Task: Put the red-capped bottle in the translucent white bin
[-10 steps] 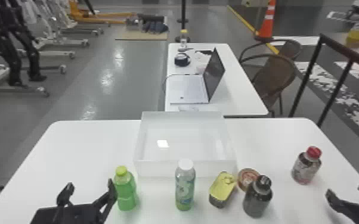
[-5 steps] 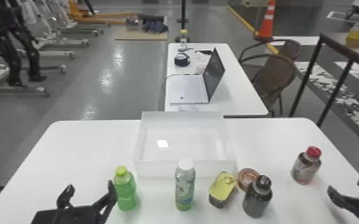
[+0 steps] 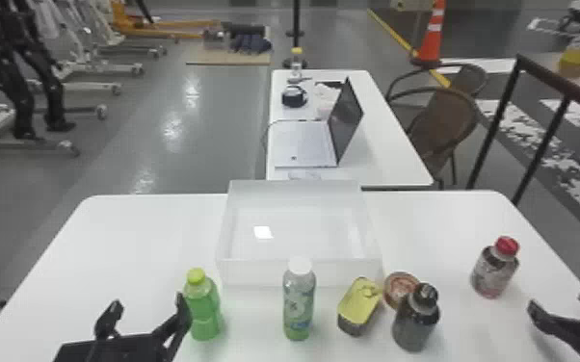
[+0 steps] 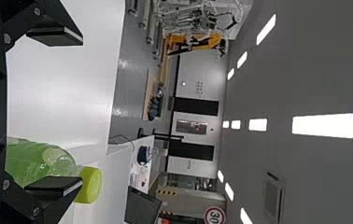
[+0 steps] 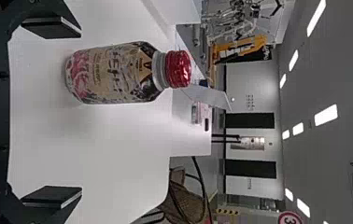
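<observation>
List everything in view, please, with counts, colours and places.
Tables: two, white, near and far
White bin: one, translucent, near table
Red-capped bottle: one, dark, table's right
Yellow-capped bottle: one, green, bin's front left
White-capped bottle: one, green, before bin
Tins: two, yellow and brown, bin's front right
Dark bottle: one, black, front right
Laptop: one, grey, far table
Chairs: two, brown, background right
Cone: one, orange, background
Left gripper: one, black, left foreground
Right gripper: one, black, right foreground

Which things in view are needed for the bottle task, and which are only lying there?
Needed:
- red-capped patterned bottle
- translucent white rectangular bin

Only lying there:
- yellow-capped green bottle
- white-capped clear-green bottle
- yellow-topped tin
- round brownish-lidded container
- dark-capped dark bottle
</observation>
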Motion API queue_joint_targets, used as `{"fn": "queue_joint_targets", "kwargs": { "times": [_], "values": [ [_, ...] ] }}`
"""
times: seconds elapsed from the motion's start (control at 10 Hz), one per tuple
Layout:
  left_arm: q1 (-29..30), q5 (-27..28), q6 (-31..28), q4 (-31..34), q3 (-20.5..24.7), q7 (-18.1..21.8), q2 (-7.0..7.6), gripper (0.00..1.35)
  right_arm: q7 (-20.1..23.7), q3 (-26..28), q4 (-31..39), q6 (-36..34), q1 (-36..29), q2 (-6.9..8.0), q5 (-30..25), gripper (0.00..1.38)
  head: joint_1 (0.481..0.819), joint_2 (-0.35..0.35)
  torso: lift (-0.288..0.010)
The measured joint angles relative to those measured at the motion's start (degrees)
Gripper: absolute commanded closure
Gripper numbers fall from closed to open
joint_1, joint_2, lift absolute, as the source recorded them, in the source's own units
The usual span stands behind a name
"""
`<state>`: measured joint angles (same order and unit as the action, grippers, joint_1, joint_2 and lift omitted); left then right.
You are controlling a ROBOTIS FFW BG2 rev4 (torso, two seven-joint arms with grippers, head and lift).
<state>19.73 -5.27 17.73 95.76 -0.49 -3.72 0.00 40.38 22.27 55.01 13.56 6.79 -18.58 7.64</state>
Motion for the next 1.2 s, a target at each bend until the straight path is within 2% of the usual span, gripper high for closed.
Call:
{"fn": "queue_joint_targets", "kwargs": {
  "times": [0.2,0.5,0.6,0.8,1.2],
  "values": [
    [-0.7,-0.3,0.9,-0.9,-0.8,0.0,0.0,0.23,0.8,-0.1,-1.0,-0.1,2.8,-0.53,-2.4,0.0,0.549,0.0,-0.1],
    [-1.3,-0.7,2.0,-1.9,-1.2,0.0,0.0,0.23,1.6,-2.0,-6.3,0.0,7.3,-1.55,-3.8,0.0,0.549,0.0,-0.1],
    [-1.5,-0.8,2.4,-2.3,-1.4,0.0,0.0,0.23,2.9,-2.9,-9.0,0.6,10.0,-1.62,-3.9,0.02,0.549,0.0,-0.1],
    [-2.1,-1.2,3.2,-3.0,-1.8,0.0,0.0,0.23,4.5,-4.3,-12.6,1.5,14.3,-1.64,-4.4,0.15,0.549,0.0,-0.1],
    [-2.5,-1.7,4.4,-3.9,-2.1,0.0,0.0,0.23,4.5,-7.6,-17.0,1.6,16.6,-1.64,-4.7,0.16,0.549,0.0,-0.1]
  ]
}}
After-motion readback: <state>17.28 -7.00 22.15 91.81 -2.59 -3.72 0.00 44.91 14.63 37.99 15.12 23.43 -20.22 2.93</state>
